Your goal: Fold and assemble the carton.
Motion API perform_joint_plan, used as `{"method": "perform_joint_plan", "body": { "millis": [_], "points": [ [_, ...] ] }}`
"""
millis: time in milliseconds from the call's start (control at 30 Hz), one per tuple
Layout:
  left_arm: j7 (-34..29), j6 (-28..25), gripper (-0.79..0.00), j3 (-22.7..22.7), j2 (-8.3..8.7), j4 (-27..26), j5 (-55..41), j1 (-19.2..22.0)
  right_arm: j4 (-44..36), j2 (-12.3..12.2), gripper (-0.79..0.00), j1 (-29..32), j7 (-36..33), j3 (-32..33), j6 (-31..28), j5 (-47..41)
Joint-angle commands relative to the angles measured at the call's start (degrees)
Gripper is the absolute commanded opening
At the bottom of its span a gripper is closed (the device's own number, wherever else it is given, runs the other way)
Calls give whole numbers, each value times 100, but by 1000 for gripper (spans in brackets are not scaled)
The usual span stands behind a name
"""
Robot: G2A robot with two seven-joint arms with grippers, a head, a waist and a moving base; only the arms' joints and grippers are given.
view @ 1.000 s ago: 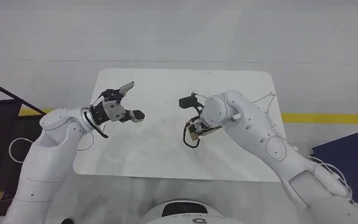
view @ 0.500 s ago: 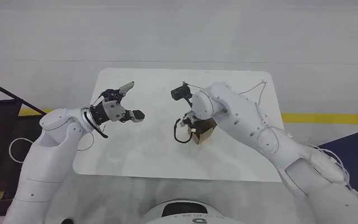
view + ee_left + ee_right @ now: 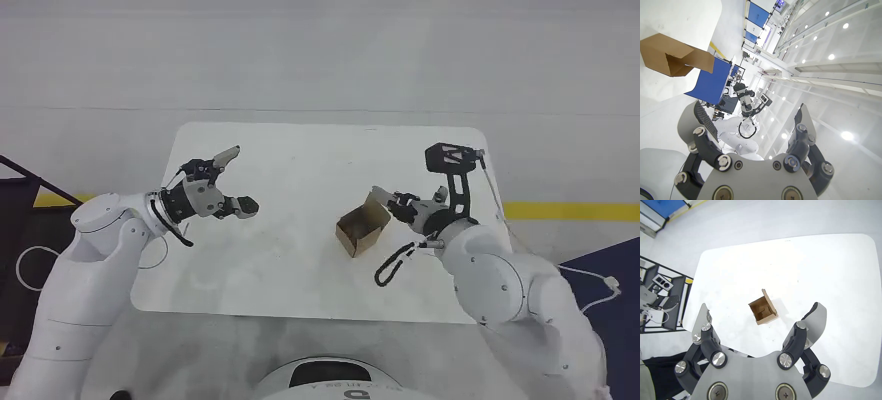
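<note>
While the right gripper (image 3: 760, 305) hung over the table (image 3: 300, 260), its jaws were spread about as wide as they go. They held nothing and touched nothing. The carton (image 3: 362, 228) sat below it, clear of both fingers. The left gripper (image 3: 243, 179) was likewise wide open and empty. It was raised over the table's left side, well apart from the carton. The carton stood upright a little right of the table's middle, a small brown box with its mouth facing up. The bottom flaps looked folded in, and one flap stood up along the edge nearest the right arm. My reading was that the base was done and the top was still to close. To do that well, the right fingers should come down outside the standing flap and sweep it across the mouth, not pinch it. The box looked light and would likely skid on the smooth tabletop. The left gripper ought to brace the far wall first. I'd press the flap slowly and keep it square to the crease so it tucks without buckling.
</note>
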State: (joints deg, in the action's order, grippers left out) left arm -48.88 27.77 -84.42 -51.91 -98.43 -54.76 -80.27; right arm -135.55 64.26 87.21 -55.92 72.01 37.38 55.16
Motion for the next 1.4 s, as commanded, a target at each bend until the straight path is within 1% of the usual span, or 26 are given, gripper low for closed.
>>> {"method": "perform_joint_plan", "body": {
  "millis": [0, 100, 133, 167, 467, 500, 533, 567, 633, 700, 767, 867, 900, 1000, 1067, 1133, 1167, 1367],
  "points": [
    [0, 0, 0, 0, 0, 0, 0, 0, 91, 11, 0, 617, 651, 270, -82, -451],
    [0, 0, 0, 0, 0, 0, 0, 0, 99, 25, 0, 1410, 1418, 625, -258, -965],
    [0, 0, 0, 0, 0, 0, 0, 0, 148, 34, 0, 1626, 1622, 733, -211, -1105],
    [0, 0, 0, 0, 0, 0, 0, 0, 163, 38, 0, 1687, 1679, 762, -190, -1155],
    [57, -22, 0, 22, -4, -17, 32, -12, 163, 38, 0, 1687, 1679, 762, -190, -1155],
    [128, -38, 0, 82, -6, -52, 152, -17, 270, 36, 0, 1710, 1680, 717, -283, -1131],
    [203, -59, 0, 154, 1, -73, 438, 2, 454, 37, 0, 1736, 1659, 591, -531, -1202],
    [297, -85, 0, 242, 3, -26, 706, 5, 657, 56, 0, 1735, 1734, 516, -717, -1473],
    [471, -304, 0, 450, -39, 294, 778, 46, 1121, 103, 0, 1752, 2202, 429, -1055, -1931],
    [643, -640, 0, 779, -121, 653, 731, 194, 1535, 149, 0, 1810, 2868, 305, -1559, -2225],
    [857, -1015, 0, 1171, -240, 1036, 582, 440, 1905, 188, 0, 1888, 3586, 135, -2213, -2372],
    [1163, -1573, 0, 1769, -467, 1604, 197, 907, 2332, 279, 0, 1917, 4507, 34, -2709, -3144],
    [1205, -1726, 0, 1977, -545, 1771, 124, 1081, 2474, 300, 0, 1896, 4696, 9, -2829, -3293],
    [1152, -2028, 0, 2631, -779, 2263, 173, 1652, 2823, 364, 0, 1755, 4962, -76, -3111, -3879],
    [1007, -2128, 0, 3038, -940, 2628, 215, 2019, 2963, 389, 0, 1652, 4816, -143, -3216, -4211],
    [789, -2050, 0, 3402, -1106, 2972, 100, 2330, 3021, 383, 0, 1567, 4541, -135, -3164, -4294],
    [666, -1934, 0, 3536, -1178, 3120, 1, 2474, 3021, 383, 0, 1567, 4541, -135, -3164, -4294],
    [666, -1934, 0, 3536, -1178, 3120, 1, 2474, 3021, 383, 0, 1567, 4541, -135, -3164, -4294]
  ]
}}
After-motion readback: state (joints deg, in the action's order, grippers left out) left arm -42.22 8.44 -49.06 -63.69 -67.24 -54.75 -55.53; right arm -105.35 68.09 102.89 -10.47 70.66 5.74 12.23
